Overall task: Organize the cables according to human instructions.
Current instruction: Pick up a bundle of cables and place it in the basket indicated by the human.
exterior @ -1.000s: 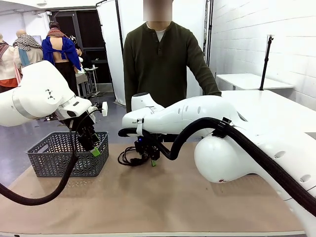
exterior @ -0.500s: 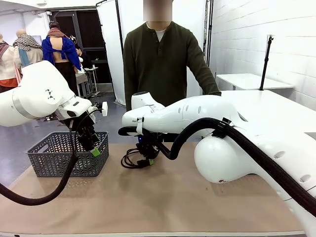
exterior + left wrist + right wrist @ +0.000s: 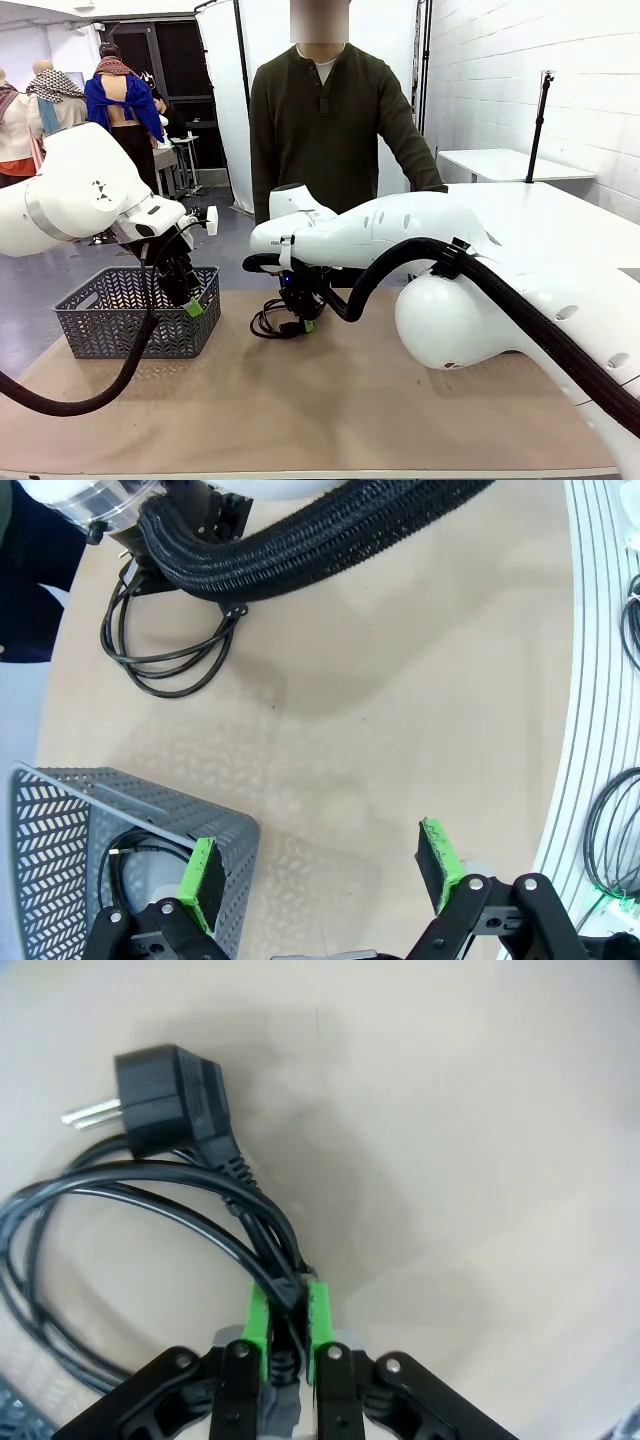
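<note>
Right gripper clamped tight on coiled cable lying on table mid-far side, near person; left gripper wide open, empty, above basket rim, 1 cable inside.

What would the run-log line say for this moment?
right gripper: shut on coiled cable, on table | left gripper: open, above basket edge | basket: holds one cable | person: standing at far side
</note>
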`<state>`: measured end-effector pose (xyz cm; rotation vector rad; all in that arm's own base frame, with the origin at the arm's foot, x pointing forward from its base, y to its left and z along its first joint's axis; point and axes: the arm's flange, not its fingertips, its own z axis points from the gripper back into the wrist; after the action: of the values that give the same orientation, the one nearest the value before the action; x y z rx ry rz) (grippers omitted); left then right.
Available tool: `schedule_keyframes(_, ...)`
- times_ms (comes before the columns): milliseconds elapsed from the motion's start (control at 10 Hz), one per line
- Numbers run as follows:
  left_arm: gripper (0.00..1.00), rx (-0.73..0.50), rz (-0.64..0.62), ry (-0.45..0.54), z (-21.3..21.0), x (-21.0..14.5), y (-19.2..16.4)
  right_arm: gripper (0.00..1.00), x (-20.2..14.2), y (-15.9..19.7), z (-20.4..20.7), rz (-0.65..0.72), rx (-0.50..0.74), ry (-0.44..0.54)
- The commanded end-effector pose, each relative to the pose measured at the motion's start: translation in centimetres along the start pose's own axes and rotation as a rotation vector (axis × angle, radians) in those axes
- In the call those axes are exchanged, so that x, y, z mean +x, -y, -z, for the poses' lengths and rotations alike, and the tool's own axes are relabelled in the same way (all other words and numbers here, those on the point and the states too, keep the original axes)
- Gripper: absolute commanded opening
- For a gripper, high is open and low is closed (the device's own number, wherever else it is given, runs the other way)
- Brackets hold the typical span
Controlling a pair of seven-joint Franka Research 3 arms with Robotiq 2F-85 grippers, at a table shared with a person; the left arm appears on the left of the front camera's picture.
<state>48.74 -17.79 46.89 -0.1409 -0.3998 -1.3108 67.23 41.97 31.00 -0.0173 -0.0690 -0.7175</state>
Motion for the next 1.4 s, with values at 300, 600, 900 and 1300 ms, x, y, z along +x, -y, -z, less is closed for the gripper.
schedule_keyframes(300, 1.00, 0.002, -0.001, 0.000, -0.1, 0.0, 0.0, 0.00, 4.3, 2.2, -7.6, -0.120, -0.010, -0.025)
schedule_keyframes(600, 1.00, 0.002, -0.001, 0.000, -0.1, 0.0, 0.0, 0.00, 8.0, 4.7, -12.3, -0.475, -0.074, -0.126)
schedule_keyframes(900, 1.00, 0.002, -0.001, 0.000, -0.1, 0.0, 0.0, 0.00, 11.0, 6.6, -14.4, -0.745, -0.112, -0.156)
schedule_keyframes(1300, 1.00, 0.002, -0.001, 0.000, -0.1, 0.0, 0.0, 0.00, 10.8, 9.5, -13.8, -0.818, -0.099, -0.169)
